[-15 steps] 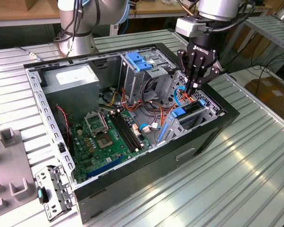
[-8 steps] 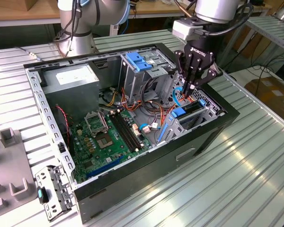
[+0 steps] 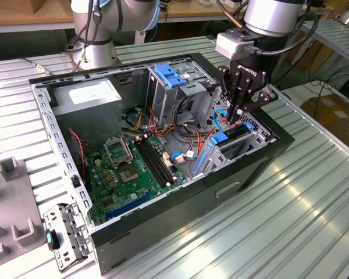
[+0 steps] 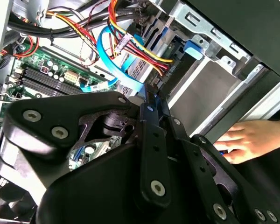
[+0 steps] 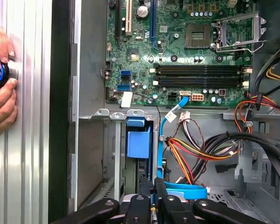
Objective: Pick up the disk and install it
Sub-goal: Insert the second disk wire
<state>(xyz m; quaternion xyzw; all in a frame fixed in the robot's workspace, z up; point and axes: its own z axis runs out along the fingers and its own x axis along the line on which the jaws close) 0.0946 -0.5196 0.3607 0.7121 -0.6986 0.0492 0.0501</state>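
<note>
Open PC case (image 3: 163, 192) lies on its side on a ribbed aluminium table (image 3: 291, 215). Black gripper (image 3: 239, 116) is down inside the case at the drive bay end, on the exterior view's right, right over the bay cage (image 3: 253, 139). Fingers (image 4: 151, 116) are drawn together, nearly no gap. Cannot tell if they pinch anything; the tips sit against a light blue flat cable (image 4: 109, 60) and a bundle of red/yellow wires (image 4: 144, 53).

The disk (image 4: 140, 63) looks already seated in the bay: dark body between blue end tabs showing in the slot just beside the fingertips, cables running to it. Blue tab (image 4: 194, 46) sits on the cage edge nearby.

Rest of case: green motherboard (image 3: 128, 168) with empty CPU socket (image 3: 116, 150), grey power supply (image 3: 93, 96) at the far corner, blue latch (image 3: 170, 75) on top of the upper cage.

A person's hand (image 5: 1, 88) rests on the table outside the case wall, fingers around a small blue-black knob (image 5: 2, 74).

Surroundings: second arm base (image 3: 99, 35) stands behind the case, grey fixture blocks (image 3: 11, 203) on the exterior view's left, a loose metal bracket (image 3: 67, 235) by the case's near corner. Wooden benches in the background.
</note>
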